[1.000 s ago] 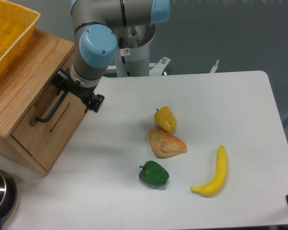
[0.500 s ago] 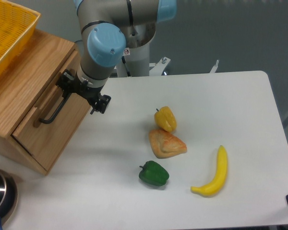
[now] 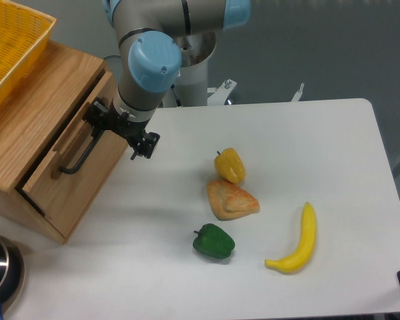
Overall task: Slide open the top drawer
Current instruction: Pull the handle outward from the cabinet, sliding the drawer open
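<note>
White worktop (image 3: pixel 333 167) fills the scene, grey wall behind. At the left edge sits a light oak wooden cabinet (image 3: pixel 27 127), and its top drawer (image 3: pixel 77 177) stands pulled out a little from the cabinet face, a dark gap showing along its left side. The black two-finger claw (image 3: pixel 110 127) is clenched on the long black metal bar handle (image 3: pixel 80 155) at its upper end. Up-left of the claw sits a yellow mesh basket (image 3: pixel 13 40). Well right of the claw lie a yellow toy pepper (image 3: pixel 230 165), a toy croissant (image 3: pixel 230 199), a green toy pepper (image 3: pixel 213 241) and a yellow toy banana (image 3: pixel 299 241).
</note>
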Tool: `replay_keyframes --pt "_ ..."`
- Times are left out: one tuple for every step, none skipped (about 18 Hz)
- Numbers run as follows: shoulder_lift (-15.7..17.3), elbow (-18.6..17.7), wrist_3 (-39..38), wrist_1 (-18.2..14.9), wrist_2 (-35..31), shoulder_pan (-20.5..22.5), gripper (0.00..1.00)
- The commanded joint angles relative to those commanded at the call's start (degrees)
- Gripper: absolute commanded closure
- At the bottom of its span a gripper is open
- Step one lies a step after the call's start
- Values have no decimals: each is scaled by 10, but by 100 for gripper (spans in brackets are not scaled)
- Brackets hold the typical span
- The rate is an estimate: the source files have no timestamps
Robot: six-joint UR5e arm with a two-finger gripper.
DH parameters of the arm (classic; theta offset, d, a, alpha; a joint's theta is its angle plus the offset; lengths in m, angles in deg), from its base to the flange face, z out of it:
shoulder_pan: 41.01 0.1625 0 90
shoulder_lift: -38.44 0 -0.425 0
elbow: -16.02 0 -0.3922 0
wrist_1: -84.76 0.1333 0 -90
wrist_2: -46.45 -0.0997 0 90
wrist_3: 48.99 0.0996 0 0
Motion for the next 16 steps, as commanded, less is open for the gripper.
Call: replay_keyframes --pt "0 0 0 4 0 1 0" --pt "-1 1 0 4 -1 1 0" --pt "-1 0 0 4 -4 4 0" --pt "-1 0 0 5 -8 6 0" --pt "-1 0 0 7 -13 7 0" --pt "-1 1 0 7 -17 9 0" --pt "-1 0 0 7 -18 10 0" --pt "-1 0 0 7 -18 11 0" --pt "-1 0 0 8 -18 13 0" --pt "-1 0 0 8 -18 13 0" --pt "-1 0 0 7 -21 14 0" --pt "-1 0 0 7 -21 16 0" --pt "0 0 0 7 -21 18 0" --pt "0 1 0 8 -21 19 0" --pt "0 0 0 8 -21 22 0" --pt "0 1 0 8 -21 24 0"
